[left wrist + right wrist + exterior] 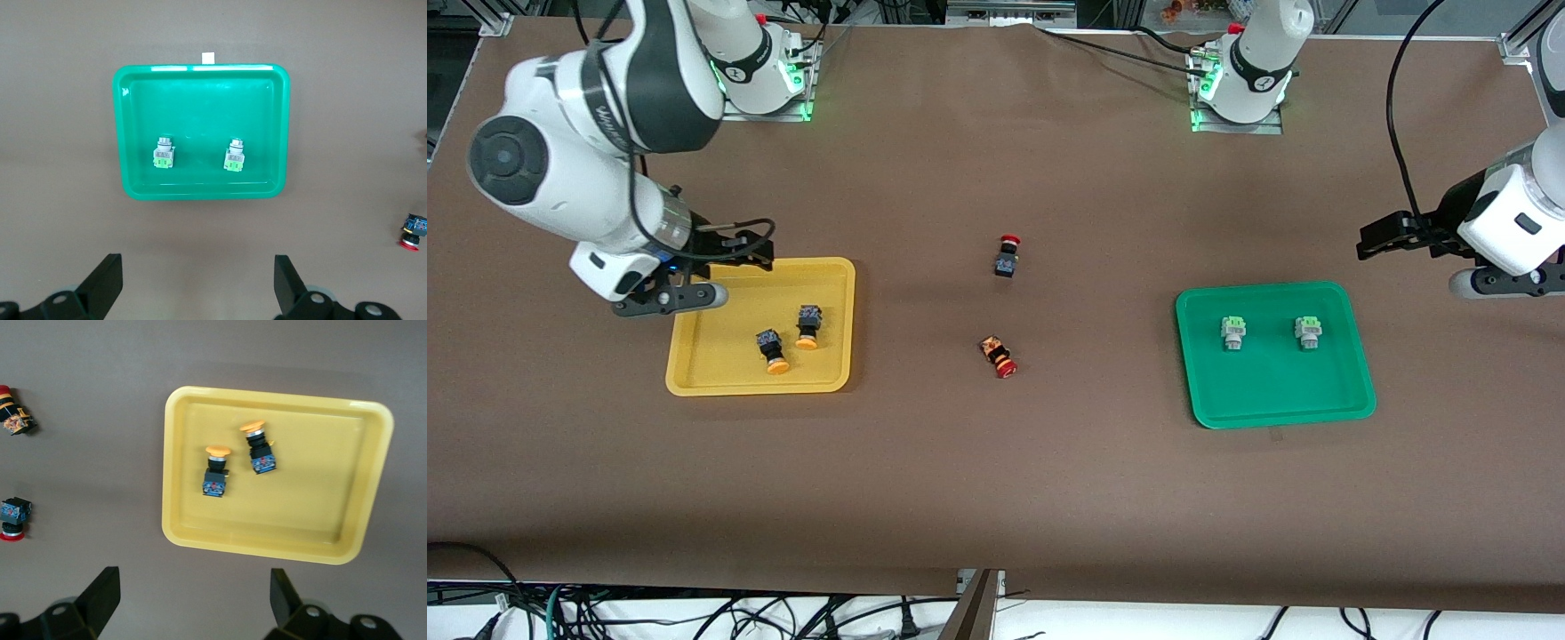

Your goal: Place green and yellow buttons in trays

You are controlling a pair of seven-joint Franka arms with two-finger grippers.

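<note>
Task looks done: both yellow buttons (790, 338) sit in the yellow tray (711, 369), frame left; both green buttons (1270, 332) in the green tray (1280, 400), frame right. Left gripper (197, 287) and right gripper (195, 603) both released, empty; red buttons (1003, 307) untouched mid-frame

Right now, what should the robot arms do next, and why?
Probably just lift both arms away and stop. Both yellow buttons already lie in the yellow tray, and both green buttons in the green tray. The open right gripper and open left gripper hold nothing. Only two red buttons sit on the table.
</note>
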